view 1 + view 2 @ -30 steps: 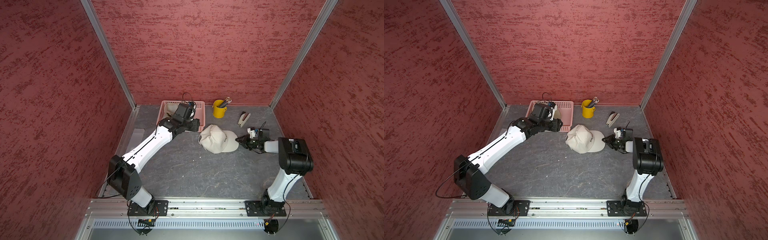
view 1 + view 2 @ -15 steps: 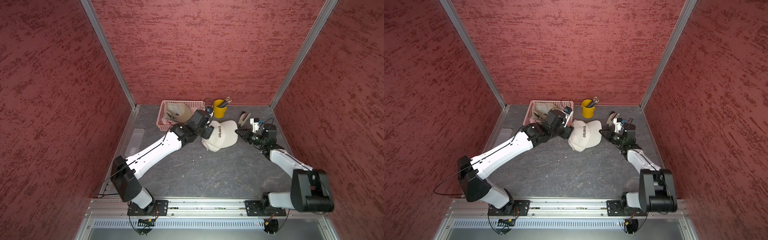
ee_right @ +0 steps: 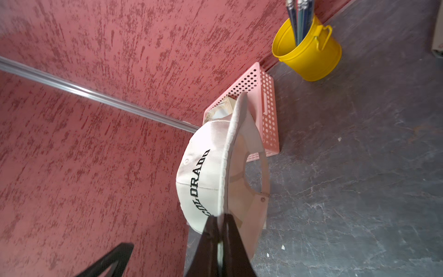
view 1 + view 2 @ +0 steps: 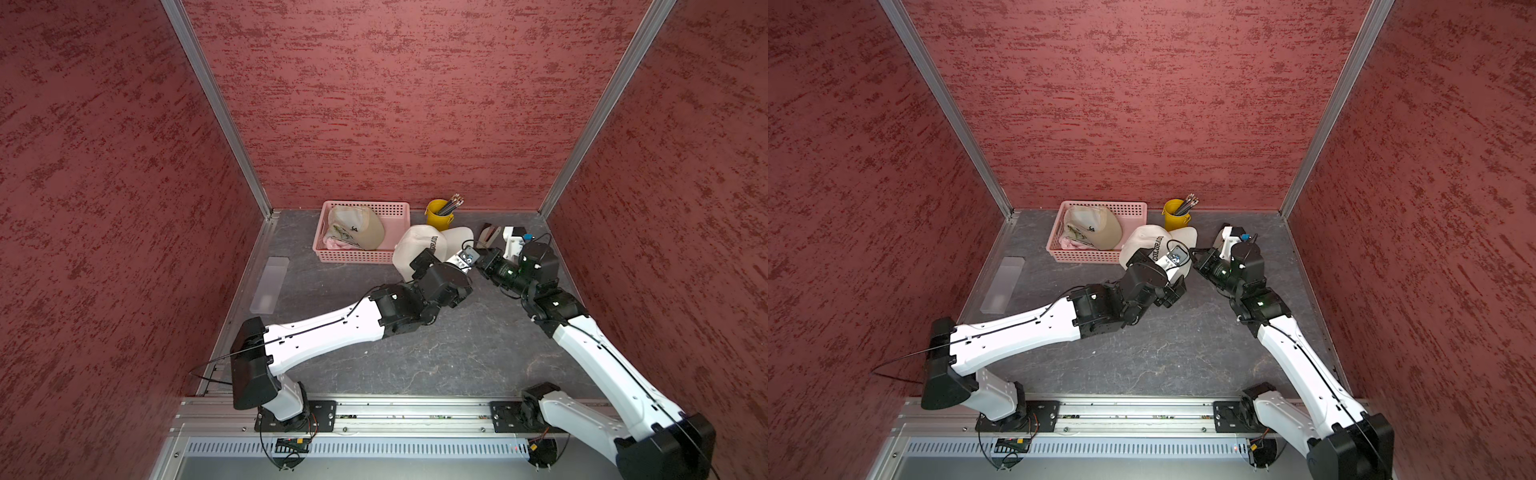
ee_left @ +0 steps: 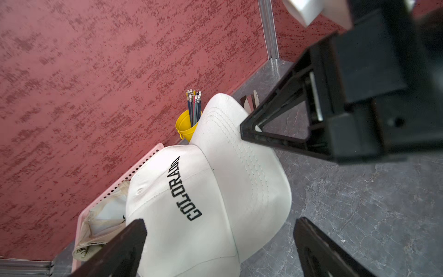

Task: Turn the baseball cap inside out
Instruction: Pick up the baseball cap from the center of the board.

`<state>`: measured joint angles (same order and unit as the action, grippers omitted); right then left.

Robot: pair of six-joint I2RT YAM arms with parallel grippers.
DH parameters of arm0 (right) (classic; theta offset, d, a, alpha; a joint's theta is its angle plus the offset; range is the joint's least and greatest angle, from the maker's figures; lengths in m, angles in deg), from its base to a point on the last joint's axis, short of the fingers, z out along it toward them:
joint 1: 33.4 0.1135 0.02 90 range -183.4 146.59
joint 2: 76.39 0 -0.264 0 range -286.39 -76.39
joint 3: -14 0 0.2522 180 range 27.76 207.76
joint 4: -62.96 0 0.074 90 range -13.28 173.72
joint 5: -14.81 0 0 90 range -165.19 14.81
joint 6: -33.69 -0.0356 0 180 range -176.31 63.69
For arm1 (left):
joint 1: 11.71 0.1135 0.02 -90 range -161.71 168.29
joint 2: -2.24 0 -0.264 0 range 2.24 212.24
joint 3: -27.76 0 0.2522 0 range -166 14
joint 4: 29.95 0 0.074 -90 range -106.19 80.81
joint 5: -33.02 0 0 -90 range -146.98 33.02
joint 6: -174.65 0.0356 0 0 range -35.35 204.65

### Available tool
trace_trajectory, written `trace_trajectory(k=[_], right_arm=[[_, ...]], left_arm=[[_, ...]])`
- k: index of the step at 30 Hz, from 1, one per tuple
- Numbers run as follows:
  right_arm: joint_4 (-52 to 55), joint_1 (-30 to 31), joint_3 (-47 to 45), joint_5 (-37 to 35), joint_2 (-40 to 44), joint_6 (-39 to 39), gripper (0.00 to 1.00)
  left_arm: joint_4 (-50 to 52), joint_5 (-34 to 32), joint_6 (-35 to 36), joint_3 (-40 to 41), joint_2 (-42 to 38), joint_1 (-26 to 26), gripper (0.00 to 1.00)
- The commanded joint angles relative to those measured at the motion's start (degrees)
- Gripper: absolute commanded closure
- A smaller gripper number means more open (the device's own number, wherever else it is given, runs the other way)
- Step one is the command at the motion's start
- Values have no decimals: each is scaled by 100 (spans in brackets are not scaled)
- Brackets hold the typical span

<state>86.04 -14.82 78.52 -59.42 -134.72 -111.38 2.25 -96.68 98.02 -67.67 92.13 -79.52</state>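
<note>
The white baseball cap [image 4: 419, 245] with black COLORADO lettering is held up off the grey table, in front of the yellow cup in both top views [image 4: 1144, 243]. My right gripper [image 3: 219, 217] is shut on the edge of its brim. In the right wrist view the cap [image 3: 199, 172] hangs edge-on, its hollow inside facing the table. My left gripper [image 5: 220, 223] is open wide, a finger on either side of the crown [image 5: 191, 191], not pinching it. In the left wrist view the right gripper [image 5: 247, 130] meets the brim.
A pink basket [image 4: 365, 203] holding a beige cap [image 4: 359, 226] stands just left of the held cap. A yellow cup of pencils [image 4: 438, 214] is behind it, a stapler [image 4: 488, 235] to the right. A clear plastic strip [image 4: 270, 284] lies by the left wall.
The cap lay flat on the table a second ago; the right gripper has lifted it by the brim. The left arm swung over from the basket and its jaws have opened wide around the crown.
</note>
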Motion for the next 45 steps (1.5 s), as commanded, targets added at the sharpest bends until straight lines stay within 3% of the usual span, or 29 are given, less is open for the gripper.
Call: trace_trajectory(k=[1,8,17,32,45], right_arm=[[278,173,425,-700,111,-488,100],[333,321,647,-857,128,-820,100],[219,566,443,-802,380,-1127,100],[193,563,661,-1212,213,-1106,100],[54,562,895,-1470,-150,-867,100]], left_arm=[[-893,-703,483,325,-26,-147,0],[-1306,-574,559,591,-10,-110,0],[-1905,-575,944,522,285,432,0],[-2532,-496,1124,1013,210,165,0],[-2806,-283,1027,1621,-687,18,0]])
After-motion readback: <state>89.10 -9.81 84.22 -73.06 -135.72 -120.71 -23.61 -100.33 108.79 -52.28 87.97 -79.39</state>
